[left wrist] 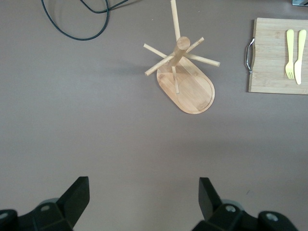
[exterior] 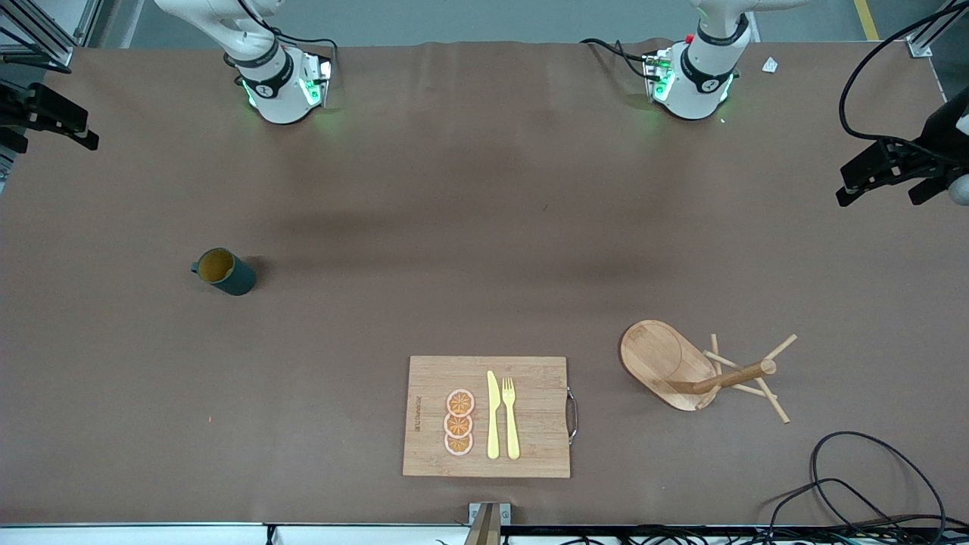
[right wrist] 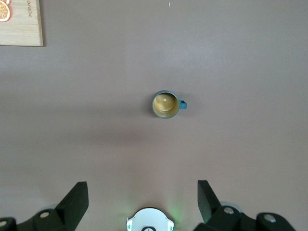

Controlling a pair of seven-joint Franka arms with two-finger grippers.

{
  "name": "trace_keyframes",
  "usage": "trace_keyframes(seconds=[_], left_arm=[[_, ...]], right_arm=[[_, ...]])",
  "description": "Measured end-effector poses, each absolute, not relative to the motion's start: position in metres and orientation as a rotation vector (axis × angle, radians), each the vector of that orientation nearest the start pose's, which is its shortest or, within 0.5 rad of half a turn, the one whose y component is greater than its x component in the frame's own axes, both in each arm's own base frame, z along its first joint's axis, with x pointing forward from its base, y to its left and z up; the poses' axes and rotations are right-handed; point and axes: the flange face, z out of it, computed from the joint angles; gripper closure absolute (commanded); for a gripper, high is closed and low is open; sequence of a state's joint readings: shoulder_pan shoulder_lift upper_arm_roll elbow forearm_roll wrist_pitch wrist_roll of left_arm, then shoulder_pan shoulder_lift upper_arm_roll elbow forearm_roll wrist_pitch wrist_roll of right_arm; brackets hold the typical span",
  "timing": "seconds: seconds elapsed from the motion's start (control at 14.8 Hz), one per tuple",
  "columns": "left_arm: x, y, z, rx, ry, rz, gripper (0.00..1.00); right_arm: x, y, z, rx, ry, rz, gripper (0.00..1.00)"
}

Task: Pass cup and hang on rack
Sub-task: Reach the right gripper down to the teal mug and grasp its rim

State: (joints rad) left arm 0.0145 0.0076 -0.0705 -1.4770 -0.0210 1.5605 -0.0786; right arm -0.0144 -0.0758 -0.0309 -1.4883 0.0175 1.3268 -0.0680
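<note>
Both arms (exterior: pixel 261 72) run off the top of the front view just above their bases, but both grippers show at its sides. Each wrist view catches only the dark fingertips (left wrist: pixel 77 195) of its own gripper, with the rest cut off by the lower edge. The board (left wrist: pixel 276 57) is clipped at the edge of the left wrist view, and only a corner of it (right wrist: pixel 21 24) shows in the right one. The lettering on the board (exterior: pixel 419 412) is too small to read. The cable (exterior: pixel 855 484) leaves the frame.
</note>
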Motion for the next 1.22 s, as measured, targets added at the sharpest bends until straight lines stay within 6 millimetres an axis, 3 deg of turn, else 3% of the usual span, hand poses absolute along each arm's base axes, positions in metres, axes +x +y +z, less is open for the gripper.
trace_keyframes(seconds=[0.54, 0.75, 0.88, 1.02, 1.22], left_arm=[[0.555, -0.033, 0.663, -3.166, -0.034, -0.117, 0.0], [0.555, -0.033, 0.663, -3.166, -0.034, -0.117, 0.0], [0.555, -0.033, 0.663, -3.166, -0.034, -0.116, 0.0], [0.555, -0.033, 0.663, -3.166, -0.034, -0.115, 0.0], [0.555, -0.033, 0.663, -3.166, -0.034, -0.114, 0.0]], right_arm=[[0.504, -0.023, 0.681, -3.115, -0.037, 0.131, 0.0], [0.516, -0.025, 0.664, -3.112, -0.031, 0.167, 0.0], [0.537, -0.026, 0.63, -3.106, -0.027, 0.239, 0.0], [0.565, -0.031, 0.582, -3.097, -0.021, 0.322, 0.0], [0.589, -0.039, 0.525, -3.071, -0.193, 0.369, 0.0]])
